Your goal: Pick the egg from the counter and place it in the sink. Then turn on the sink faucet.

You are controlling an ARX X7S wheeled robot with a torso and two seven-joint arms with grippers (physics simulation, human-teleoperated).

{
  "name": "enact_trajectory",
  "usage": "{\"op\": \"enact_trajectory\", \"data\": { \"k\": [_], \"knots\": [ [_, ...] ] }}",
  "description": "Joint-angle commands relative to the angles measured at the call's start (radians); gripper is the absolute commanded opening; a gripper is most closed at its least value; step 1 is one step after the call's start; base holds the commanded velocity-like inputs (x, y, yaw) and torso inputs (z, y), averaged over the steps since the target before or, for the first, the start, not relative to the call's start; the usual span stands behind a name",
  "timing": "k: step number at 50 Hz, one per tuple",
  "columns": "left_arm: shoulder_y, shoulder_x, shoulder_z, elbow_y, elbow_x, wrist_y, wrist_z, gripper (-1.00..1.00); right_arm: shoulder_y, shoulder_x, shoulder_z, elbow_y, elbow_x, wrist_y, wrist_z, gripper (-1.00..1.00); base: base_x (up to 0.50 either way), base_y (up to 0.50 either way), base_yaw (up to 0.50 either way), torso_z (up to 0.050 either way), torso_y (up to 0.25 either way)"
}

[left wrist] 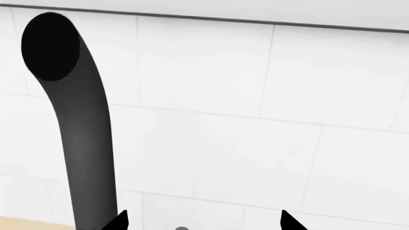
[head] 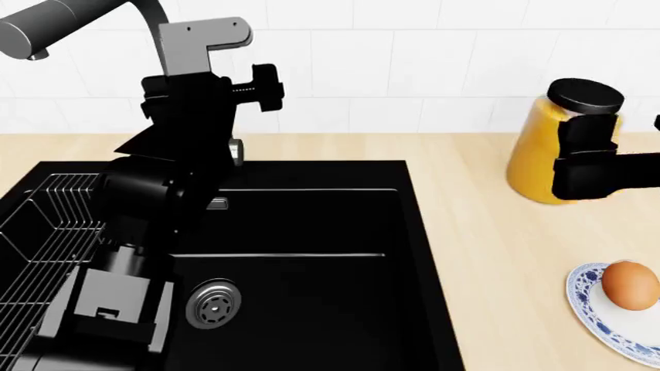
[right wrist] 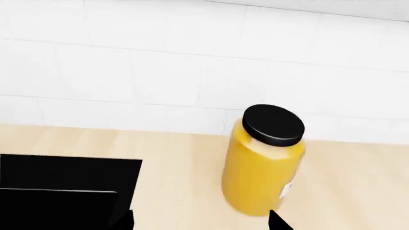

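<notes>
- The egg (head: 629,284) sits on a small blue-patterned white plate (head: 590,303) on the table (head: 484,232), off to the right of the sink (head: 309,255) and nearer the front than the jar.
- The sink itself holds no egg; I can see its round steel drain (head: 213,303) and a wire rack (head: 46,232) along its left side.
- The left gripper (left wrist: 203,221) is raised over the back of the sink beside the faucet (left wrist: 80,129), well apart from the egg. In the left wrist view its two dark fingers (left wrist: 118,221) stand apart with bare tile between them.
- The right gripper (right wrist: 201,221) hangs just in front of the yellow-orange jar (right wrist: 262,167) with the black lid, above and behind the egg, not touching it.
- In the right wrist view, its fingers (right wrist: 278,221) are spread, nothing between them.
- The faucet's spout (head: 62,27) points left, above the rack.
</notes>
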Motion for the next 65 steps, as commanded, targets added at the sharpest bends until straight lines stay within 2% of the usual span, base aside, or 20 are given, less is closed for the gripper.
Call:
{"op": "enact_trajectory", "data": {
  "k": [1,12,19,31,38,50,65],
  "knots": [
    [0.003,-0.004,0.006,-0.003,-0.006,0.006,-0.002,1.00,-0.116,0.214,0.023,-0.064,0.174,-0.071,0.022,1.00,0.00,0.00,0.00,0.000,0.000],
    [0.000,-0.006,0.014,-0.020,-0.008,0.018,0.000,1.00,-0.361,0.306,0.210,-0.074,0.103,-0.064,-0.087,1.00,0.00,0.00,0.00,0.000,0.000],
    [0.001,-0.008,0.019,-0.026,-0.009,0.026,0.000,1.00,-0.557,0.257,0.372,-0.038,0.021,-0.023,-0.145,1.00,0.00,0.00,0.00,0.000,0.000],
    [0.008,-0.010,0.027,-0.025,-0.013,0.032,-0.005,1.00,-0.739,0.190,0.528,-0.023,-0.036,0.043,-0.166,1.00,0.00,0.00,0.00,0.000,0.000],
    [0.006,-0.012,0.032,-0.029,-0.014,0.036,-0.006,1.00,-0.758,0.137,0.523,-0.005,-0.099,0.068,-0.199,1.00,0.00,0.00,0.00,0.000,0.000],
    [0.005,-0.014,0.038,-0.039,-0.018,0.044,-0.006,1.00,-0.687,0.125,0.463,0.048,-0.177,0.086,-0.251,1.00,0.00,0.00,0.00,0.000,0.000],
    [0.003,-0.014,0.048,-0.059,-0.020,0.060,-0.004,1.00,-0.705,0.121,0.475,0.068,-0.253,0.120,-0.299,1.00,0.00,0.00,0.00,0.000,0.000]
  ]
}}
